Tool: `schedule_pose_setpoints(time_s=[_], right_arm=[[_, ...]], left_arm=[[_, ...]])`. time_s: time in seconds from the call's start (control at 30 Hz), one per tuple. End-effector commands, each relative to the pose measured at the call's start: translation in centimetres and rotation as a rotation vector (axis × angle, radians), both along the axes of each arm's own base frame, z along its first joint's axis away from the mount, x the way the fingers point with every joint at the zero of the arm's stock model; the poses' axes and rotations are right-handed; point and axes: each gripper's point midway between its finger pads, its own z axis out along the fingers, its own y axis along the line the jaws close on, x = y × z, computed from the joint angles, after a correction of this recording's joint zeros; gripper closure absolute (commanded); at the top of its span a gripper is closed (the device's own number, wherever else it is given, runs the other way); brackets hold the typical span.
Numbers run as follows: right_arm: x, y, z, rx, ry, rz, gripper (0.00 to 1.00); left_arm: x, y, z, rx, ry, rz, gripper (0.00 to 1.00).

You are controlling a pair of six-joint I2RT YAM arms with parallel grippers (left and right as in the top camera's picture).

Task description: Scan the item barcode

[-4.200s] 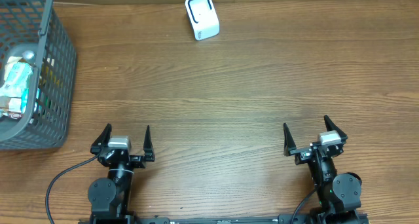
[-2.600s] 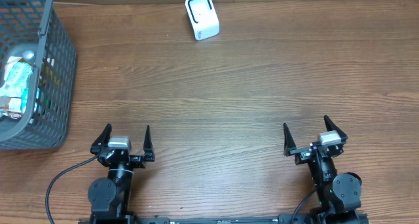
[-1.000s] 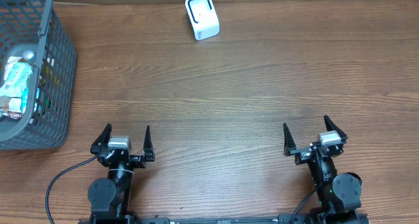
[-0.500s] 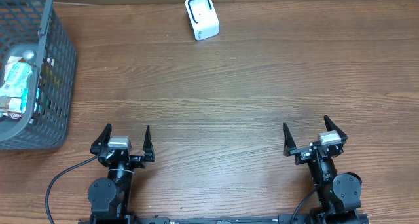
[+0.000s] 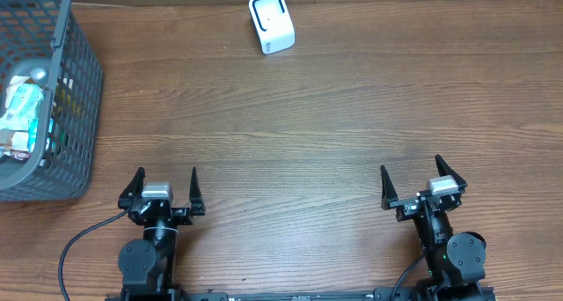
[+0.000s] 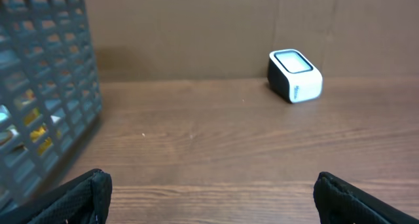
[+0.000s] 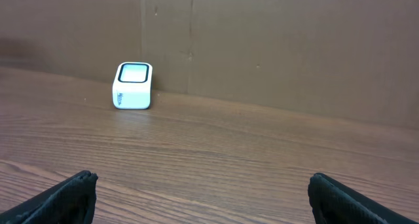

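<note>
The left claw [image 5: 166, 174] and right claw [image 5: 411, 167] stood released and empty, well apart at the near edge of the tabletop [image 5: 308, 125]. Packaged items [image 5: 22, 116] lay in the grey basket [image 5: 85, 90] at far left. The white barcode scanner [image 5: 271, 22] sat far centre.

Left arm [image 5: 145, 259], right arm [image 5: 456, 251]: black, round joint housings, pointed black fingers [image 5: 194, 183], silver-grey wrist blocks [image 5: 156, 191]; black cable [image 5: 77, 240] at left.

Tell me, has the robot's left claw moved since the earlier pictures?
Yes, slightly. In the overhead view the left gripper has swung a little toward the grey basket, away from the white barcode scanner, which sits where it was.
</note>
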Motion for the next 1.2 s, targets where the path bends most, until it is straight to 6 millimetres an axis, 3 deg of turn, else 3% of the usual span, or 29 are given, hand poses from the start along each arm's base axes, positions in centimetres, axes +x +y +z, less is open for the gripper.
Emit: schedule_pose_setpoints(time_s=[0.0,0.17,0.27,0.33,0.53,0.6,0.63,0.7,0.83,0.97,1.17], right_arm=[[0.0,0.1,-0.2,-0.001,-0.002,0.003,0.00],[0.0,0.1,-0.2,-0.001,-0.003,0.003,0.00],[0.0,0.1,-0.2,-0.001,-0.002,0.003,0.00],[0.0,0.1,-0.2,-0.001,-0.002,0.003,0.00],[0.0,0.1,-0.2,-0.001,-0.002,0.003,0.00],[0.0,0.1,-0.2,-0.001,-0.003,0.003,0.00],[0.0,0.1,-0.2,-0.001,-0.002,0.003,0.00],[0.0,0.1,-0.2,-0.001,-0.002,0.003,0.00],[0.0,0.1,-0.2,-0.001,-0.003,0.003,0.00],[0.0,0.1,-0.2,-0.001,-0.003,0.003,0.00],[0.0,0.1,-0.2,-0.001,-0.003,0.003,0.00]], left_arm=[[0.0,0.7,0.9,0.029,-0.038,0.040,0.01],[0.0,0.2,1.2,0.028,-0.054,0.013,0.00],[-0.1,-1.0,2.6,0.026,-0.096,-0.057,0.00],[-0.4,-1.5,4.4,0.026,-0.129,-0.086,0.00],[-3.4,-1.3,13.3,-0.005,-0.131,-0.073,0.00],[-3.9,-1.0,15.3,-0.006,-0.094,-0.057,0.00],[-4.2,-1.0,17.5,-0.008,-0.019,-0.055,0.00],[-3.9,-1.0,19.3,-0.014,0.095,-0.056,0.00],[-1.6,-1.1,20.9,-0.024,0.444,-0.055,0.01],[2.8,-1.0,21.6,-0.026,0.556,-0.051,0.01],[9.1,-1.1,18.6,-0.031,0.646,-0.054,0.01]])
